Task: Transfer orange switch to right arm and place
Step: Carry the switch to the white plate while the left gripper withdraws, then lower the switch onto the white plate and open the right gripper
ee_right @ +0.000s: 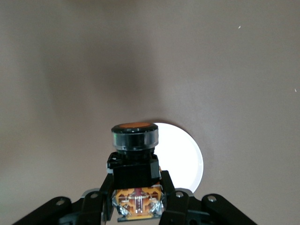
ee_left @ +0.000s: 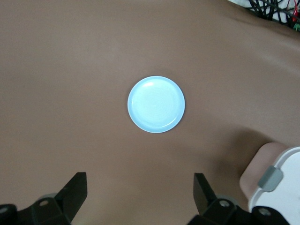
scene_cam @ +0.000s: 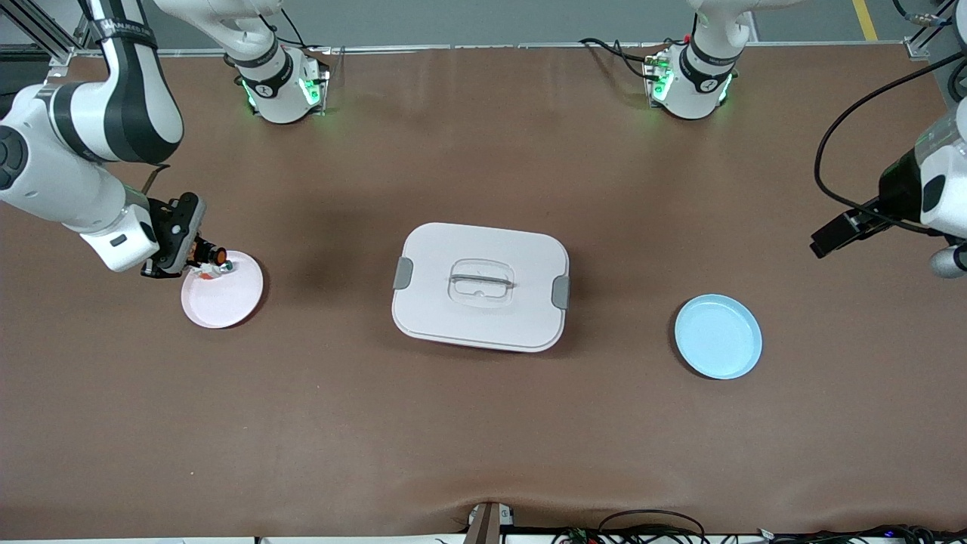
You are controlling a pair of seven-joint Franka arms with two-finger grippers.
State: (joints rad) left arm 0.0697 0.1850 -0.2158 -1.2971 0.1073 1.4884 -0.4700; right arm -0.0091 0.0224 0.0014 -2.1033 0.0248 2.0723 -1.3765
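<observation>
The orange switch (scene_cam: 214, 255) has a black body, orange bands and a round orange cap. My right gripper (scene_cam: 199, 254) is shut on it and holds it over the rim of the pink plate (scene_cam: 227, 302), at the right arm's end of the table. In the right wrist view the switch (ee_right: 135, 150) stands between the fingers, my right gripper (ee_right: 136, 190) clamps its base, and the plate (ee_right: 187, 157) lies below. My left gripper (scene_cam: 822, 243) is open and empty, waiting above the table at the left arm's end; it also shows in the left wrist view (ee_left: 139, 182).
A white lidded box (scene_cam: 480, 287) with grey clips stands mid-table. A light blue plate (scene_cam: 718, 336) lies toward the left arm's end and shows in the left wrist view (ee_left: 156, 104). A small object with a green tip (scene_cam: 227, 266) lies on the pink plate.
</observation>
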